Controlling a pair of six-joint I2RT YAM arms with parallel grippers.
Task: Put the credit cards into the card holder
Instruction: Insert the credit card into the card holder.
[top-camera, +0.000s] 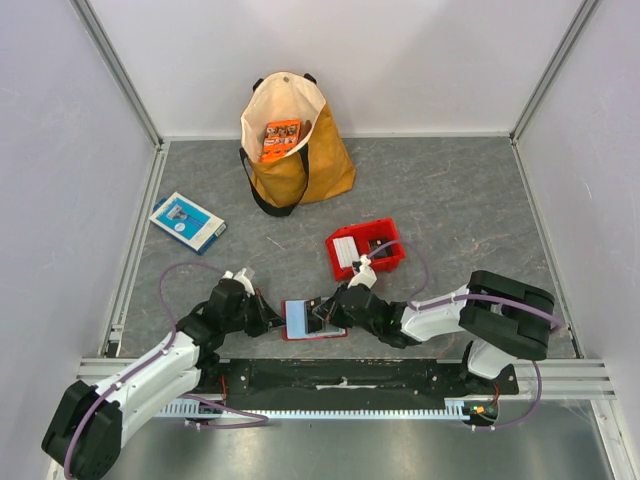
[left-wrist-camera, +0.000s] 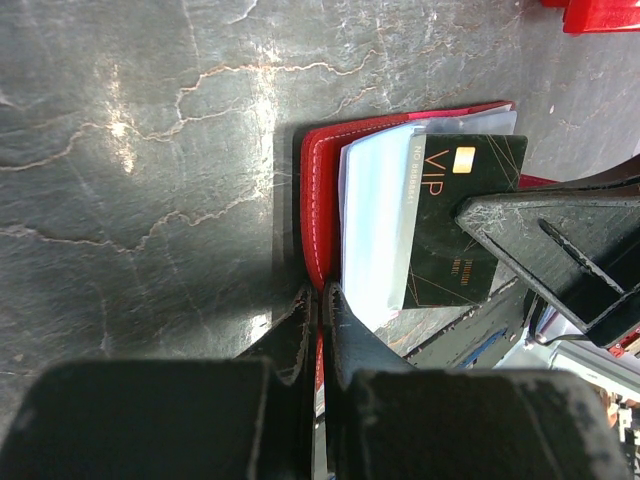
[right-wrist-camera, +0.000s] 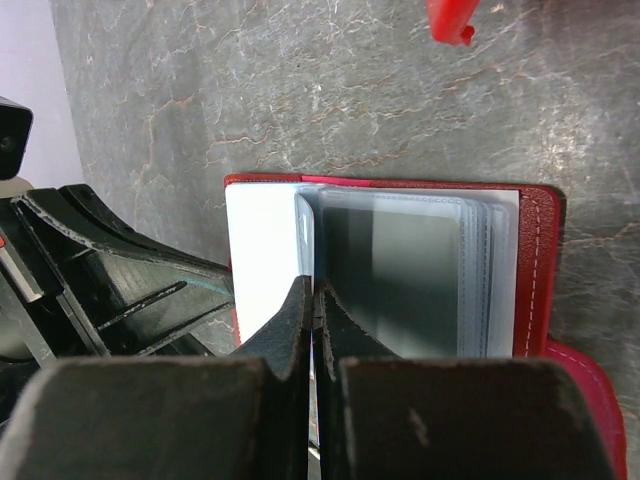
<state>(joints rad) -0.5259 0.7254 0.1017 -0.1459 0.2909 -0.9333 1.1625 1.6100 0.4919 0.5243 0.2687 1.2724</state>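
A red wallet (right-wrist-camera: 540, 260) lies open on the grey veined counter (right-wrist-camera: 300, 90), its stitched edge and snap tab (right-wrist-camera: 590, 390) to the right. Clear sleeves (right-wrist-camera: 485, 270) fan across it, beside a white leaf (right-wrist-camera: 262, 260) on the left. The right hand (right-wrist-camera: 313, 300) has its fingers pressed together on the near edge of a dark grey card (right-wrist-camera: 400, 270) (its face dim behind the plastic). The left hand (right-wrist-camera: 120, 280) looms black at the left, touching the wallet's edge. A red bin corner (right-wrist-camera: 455, 18) shows at the top.
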